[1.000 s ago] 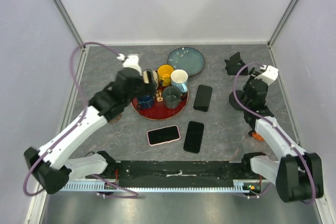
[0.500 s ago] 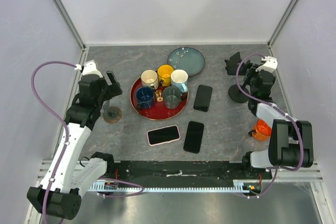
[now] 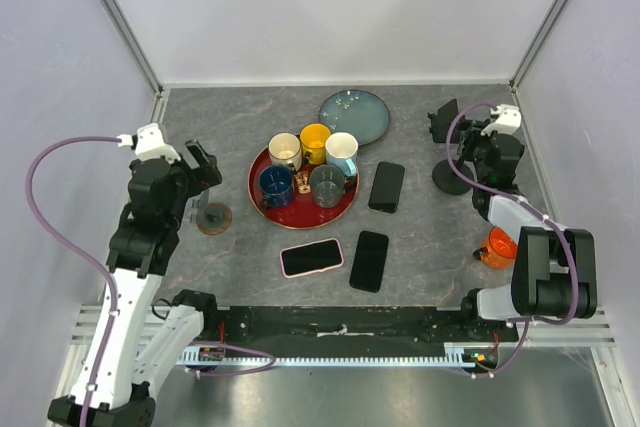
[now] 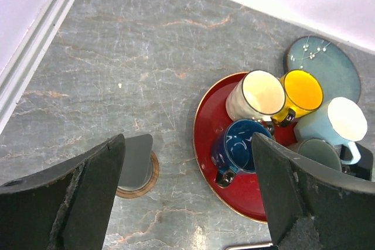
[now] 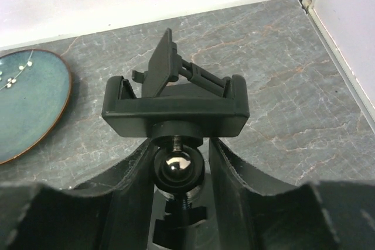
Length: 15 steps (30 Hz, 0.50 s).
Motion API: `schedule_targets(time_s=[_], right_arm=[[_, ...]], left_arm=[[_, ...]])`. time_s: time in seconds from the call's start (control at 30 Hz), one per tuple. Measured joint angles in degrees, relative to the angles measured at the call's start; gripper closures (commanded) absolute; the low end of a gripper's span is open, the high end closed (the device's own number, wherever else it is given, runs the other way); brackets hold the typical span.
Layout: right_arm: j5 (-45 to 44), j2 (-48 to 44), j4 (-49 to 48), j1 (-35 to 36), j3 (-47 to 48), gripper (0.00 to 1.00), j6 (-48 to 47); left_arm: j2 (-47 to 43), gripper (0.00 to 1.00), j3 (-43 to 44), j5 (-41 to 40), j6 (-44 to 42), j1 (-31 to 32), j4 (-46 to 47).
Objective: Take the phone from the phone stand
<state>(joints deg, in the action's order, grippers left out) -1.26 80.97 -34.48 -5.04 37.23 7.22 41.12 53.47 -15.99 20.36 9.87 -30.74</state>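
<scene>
The black phone stand stands at the right, its clamp holding nothing. My right gripper reaches around the stand's ball joint. The left finger lies against it and a thin gap shows at the right finger, so the gripper is open. Three phones lie flat on the table: a black one, another black one and a pink-cased one. My left gripper hangs wide open and holds nothing, at the left above a small grey stand on a round wooden base.
A red tray carries several mugs in the middle. Behind it lies a teal plate. An orange cup sits beside my right arm. Walls close the table at the left, right and back.
My left arm swung from over the tray back to the left side and its jaws widened. The right gripper moved a little at the stand's ball joint.
</scene>
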Motion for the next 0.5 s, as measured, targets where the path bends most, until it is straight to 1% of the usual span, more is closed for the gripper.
schedule_targets(time_s=[0.07, 0.23, 0.33, 0.37, 0.4, 0.43, 0.5], right_arm=[[0.8, -0.9, 0.7, 0.0, -0.2, 0.48, 0.4], [1.9, -4.1, 1.4, 0.2, -0.8, 0.47, 2.1], [2.1, -6.6, 1.4, 0.2, -1.2, 0.42, 3.2], [2.3, -7.4, 1.7, 0.2, -1.3, 0.31, 3.5], [2.4, -8.2, 2.1, 0.2, -1.3, 0.25, 3.8], [2.6, -9.1, 2.5, 0.2, -1.4, 0.15, 4.3], [2.8, -11.3, 4.1, 0.2, -1.5, 0.07, 5.1]], left_arm=[[-1.9, 0.05, 0.4, -0.1, -0.2, 0.0, -0.5], [-7.8, 0.05, 2.0, -1.1, -1.0, 0.0, -2.4], [-11.5, 0.05, 2.9, -2.3, -1.5, 0.0, -3.4], [-12.6, 0.05, 3.4, -2.7, -1.7, 0.0, -3.6], [-13.2, 0.04, 3.7, -3.1, -1.9, 0.0, -3.7], [-13.6, 0.04, 4.3, -3.4, -2.0, 0.0, -4.0], [-13.8, 0.04, 5.2, -3.5, -2.3, 0.0, -4.7]])
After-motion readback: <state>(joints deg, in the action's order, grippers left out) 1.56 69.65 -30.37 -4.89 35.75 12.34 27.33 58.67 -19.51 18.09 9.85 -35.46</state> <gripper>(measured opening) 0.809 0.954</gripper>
